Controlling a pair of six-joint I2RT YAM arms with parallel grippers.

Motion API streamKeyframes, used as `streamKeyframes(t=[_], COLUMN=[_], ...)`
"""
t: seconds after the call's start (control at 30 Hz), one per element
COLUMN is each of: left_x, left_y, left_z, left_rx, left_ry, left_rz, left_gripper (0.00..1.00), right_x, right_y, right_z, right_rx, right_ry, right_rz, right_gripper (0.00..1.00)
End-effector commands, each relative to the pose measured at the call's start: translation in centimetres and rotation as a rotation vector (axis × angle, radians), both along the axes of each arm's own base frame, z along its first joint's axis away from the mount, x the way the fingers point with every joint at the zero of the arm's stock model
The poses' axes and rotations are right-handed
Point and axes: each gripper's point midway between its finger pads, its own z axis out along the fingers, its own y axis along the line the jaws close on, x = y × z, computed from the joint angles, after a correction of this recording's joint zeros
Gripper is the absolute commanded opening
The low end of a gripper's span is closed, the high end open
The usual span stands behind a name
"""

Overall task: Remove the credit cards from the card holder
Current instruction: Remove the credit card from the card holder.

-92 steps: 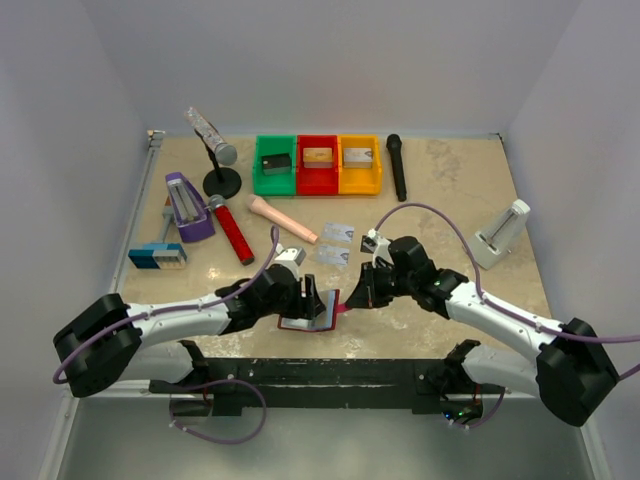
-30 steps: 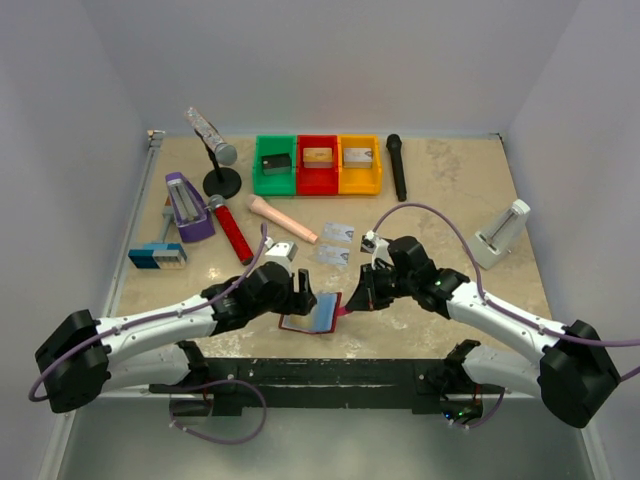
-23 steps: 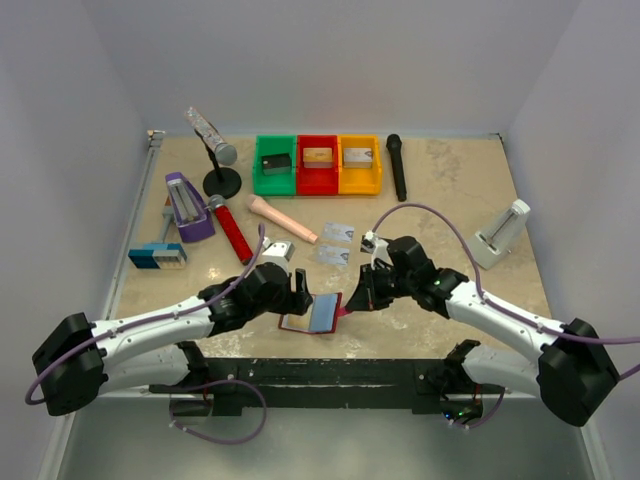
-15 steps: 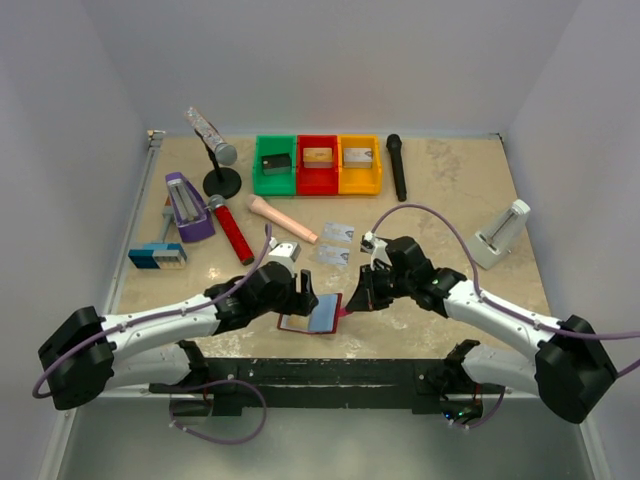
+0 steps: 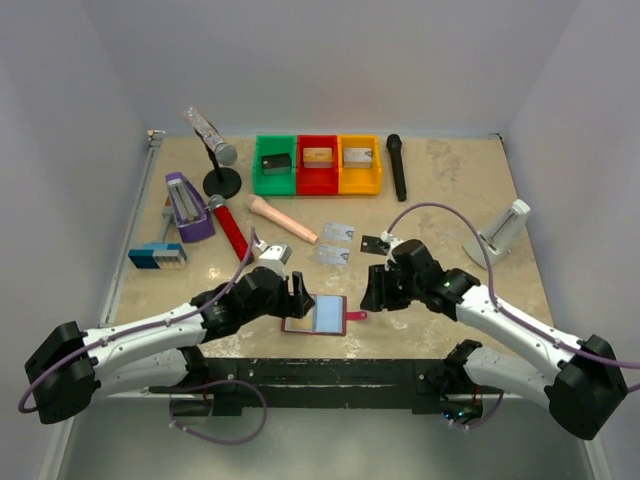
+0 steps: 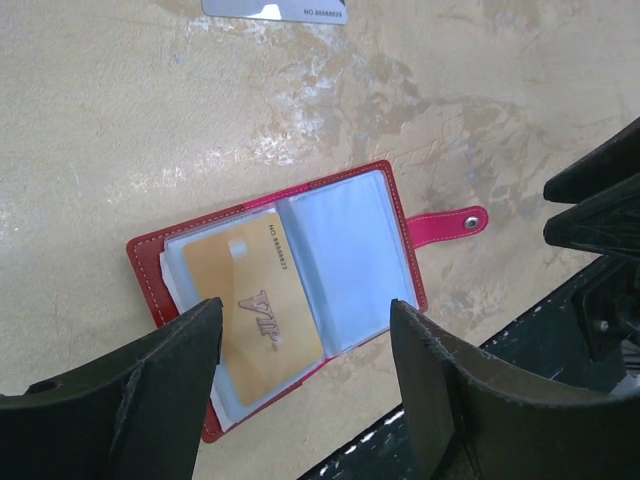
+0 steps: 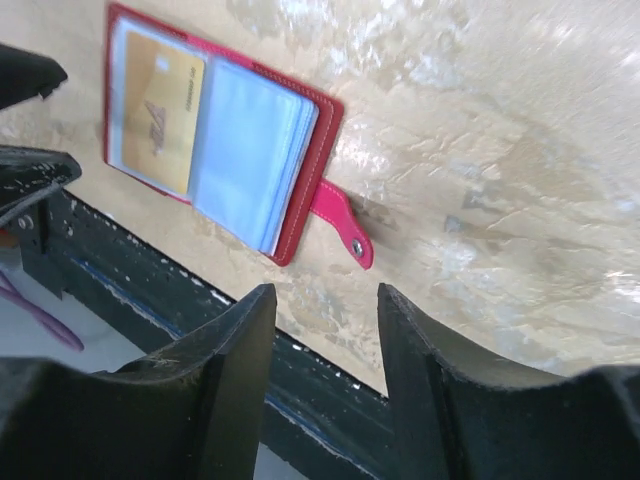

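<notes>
Card holder (image 6: 345, 262) lies open, gold card (image 6: 250, 300) in its 9 o'clock pocket. Left gripper (image 6: 302, 306) and right gripper (image 7: 325, 292) both spread, empty.

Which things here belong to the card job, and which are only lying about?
Job: card holder, lying open; gold card in it; two loose pale cards.
Lying about: coloured bins; black microphone; red microphone; pink rod.

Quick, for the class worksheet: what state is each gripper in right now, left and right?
Left gripper: open, holding nothing.
Right gripper: open, holding nothing.
</notes>
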Motion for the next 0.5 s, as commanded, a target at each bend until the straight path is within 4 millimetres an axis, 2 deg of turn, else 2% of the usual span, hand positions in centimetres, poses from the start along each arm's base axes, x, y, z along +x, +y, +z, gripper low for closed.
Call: streamKeyframes(t=[0.0, 0.07, 0.17, 0.23, 0.3, 0.37, 0.47], left_x=[0.3, 0.4, 0.5, 0.6, 0.7, 1.1, 1.2], left_y=[0.8, 0.6, 0.3, 0.5, 0.8, 0.6, 0.6], left_z=[1.2, 1.7, 2.1, 1.7, 0.8, 0.6, -0.4], left_rx=[-0.054, -0.089, -0.134, -0.127, -0.106, -0.113, -0.108], left_ry=[-0.030, -0.043, -0.057, -0.050, -0.032, -0.031, -0.020], left_rz=[0.049, 0.048, 0.041, 0.046, 0.057, 0.065, 0.074], left_gripper=[0.72, 0.69, 0.60, 0.49, 0.34, 0.23, 0.15], right_x=[1.5, 1.1, 0.3, 0.4, 0.6, 1.0, 1.4], right_y=[0.0, 2.4, 5.7, 7.3, 8.7, 9.7, 11.2], right_z=[5.0, 7.4, 8.8, 8.3, 7.3, 6.3, 5.0], right_rx=[0.044, 0.197, 0.368, 0.424, 0.464, 0.476, 0.477], right_ry=[-0.160, -0.207, -0.166, -0.121, -0.065, -0.030, -0.001], right_rz=[0.000, 0.090, 0.189, 0.214, 0.214, 0.213, 0.216], right_gripper=[0.50, 0.47, 0.37, 0.28, 0.21, 0.20, 0.20])
